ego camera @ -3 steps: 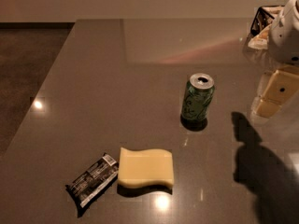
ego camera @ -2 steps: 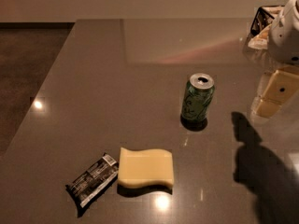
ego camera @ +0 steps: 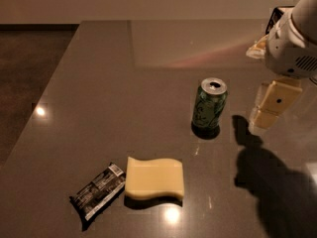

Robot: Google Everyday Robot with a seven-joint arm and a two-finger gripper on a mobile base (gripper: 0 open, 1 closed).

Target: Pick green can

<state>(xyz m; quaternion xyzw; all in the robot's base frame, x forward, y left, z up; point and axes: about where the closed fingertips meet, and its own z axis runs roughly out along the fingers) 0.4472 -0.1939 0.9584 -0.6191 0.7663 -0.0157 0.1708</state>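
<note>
i see my gripper (ego camera: 273,104) at the right edge, just right of the upright green can (ego camera: 209,107); i can't tell if it's open.

The arm (ego camera: 292,38) above the gripper (ego camera: 270,105), right of the green can (ego camera: 209,108), is cut off by the frame's edge; a dark object (ego camera: 275,16) behind it is largely hidden.

I can read nothing: the pale markings on the green can (ego camera: 209,105) mid-bench and the white print on the dark wrapper (ego camera: 98,190) near the front edge are illegible, with the gripper (ego camera: 271,108) hanging by the right edge.
</note>
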